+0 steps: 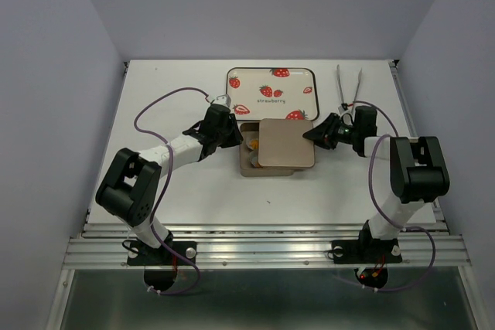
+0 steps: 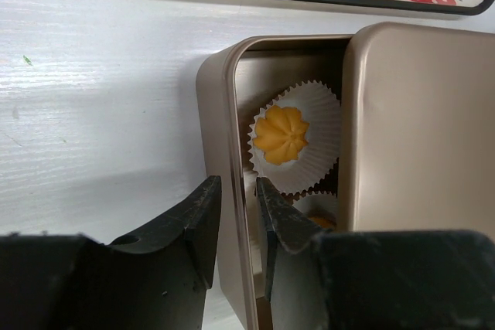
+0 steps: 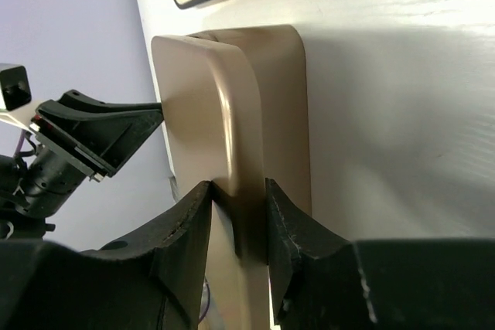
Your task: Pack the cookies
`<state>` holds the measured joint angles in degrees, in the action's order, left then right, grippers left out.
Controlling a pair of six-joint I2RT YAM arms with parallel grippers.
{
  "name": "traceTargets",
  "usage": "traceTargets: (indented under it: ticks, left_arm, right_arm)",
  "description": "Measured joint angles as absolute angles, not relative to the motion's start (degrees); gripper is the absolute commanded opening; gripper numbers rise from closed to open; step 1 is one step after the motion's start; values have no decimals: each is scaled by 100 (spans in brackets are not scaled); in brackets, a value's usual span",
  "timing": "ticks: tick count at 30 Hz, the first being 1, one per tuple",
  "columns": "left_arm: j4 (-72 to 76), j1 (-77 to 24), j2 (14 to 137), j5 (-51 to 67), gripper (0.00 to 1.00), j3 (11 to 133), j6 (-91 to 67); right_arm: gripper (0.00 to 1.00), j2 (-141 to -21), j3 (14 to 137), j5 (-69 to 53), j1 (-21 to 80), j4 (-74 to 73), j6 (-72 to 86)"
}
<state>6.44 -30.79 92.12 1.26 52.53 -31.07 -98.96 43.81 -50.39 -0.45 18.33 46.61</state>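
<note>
Presently we log: cookies (image 2: 281, 134) in paper cups (image 2: 322, 117) inside the gold tin (image 2: 223, 106), mostly hidden by its lid (image 1: 286, 143). The left pincer (image 2: 234, 188) is open around the tin's wall and the right pincer (image 3: 238, 192) around the lid's edge. A strawberry tray (image 1: 255, 83) sits behind, with tongs (image 1: 348, 86) at the right.

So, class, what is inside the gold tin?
One orange-yellow cookie sits in a white paper cup inside the tin. A second cup peeks out beside it. The lid covers the rest, hiding whatever else is there.
</note>
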Motion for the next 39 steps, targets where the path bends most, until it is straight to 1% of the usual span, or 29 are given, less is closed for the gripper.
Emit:
traceTargets:
  ticks: [10,19,26,28,32,38,39]
  left_arm:
    - [646,-3079,9212,128,39,5253,-3111]
    - [648,-3079,9212,152,39,5253,-3114]
    - [652,-3079,9212,172,39,5253,-3116]
    - [652,-3079,9212,176,39,5253,-3116]
    - [652,-3076,9212,196,40,5253,-3118]
    - [652,-3061,9212,274,40,5253,-3153]
    - [655,-3046,9212,301,40,5253,-3159]
  right_arm:
    - [37,-9974,4390,-5022,261,1850,4694]
    - [38,-9981,4429,-4755,497,1905,4676]
    - [36,-10134,4425,-4630,574,2340,4672]
    - [32,-10167,4394,-4630,578,2536,4674]
    - [34,-10169,4274,-4630,593,2917,4665]
    - [34,-10169,4119,-4604,626,3312,4659]
    - [36,-10171,4082,-4604,633,3404,4672]
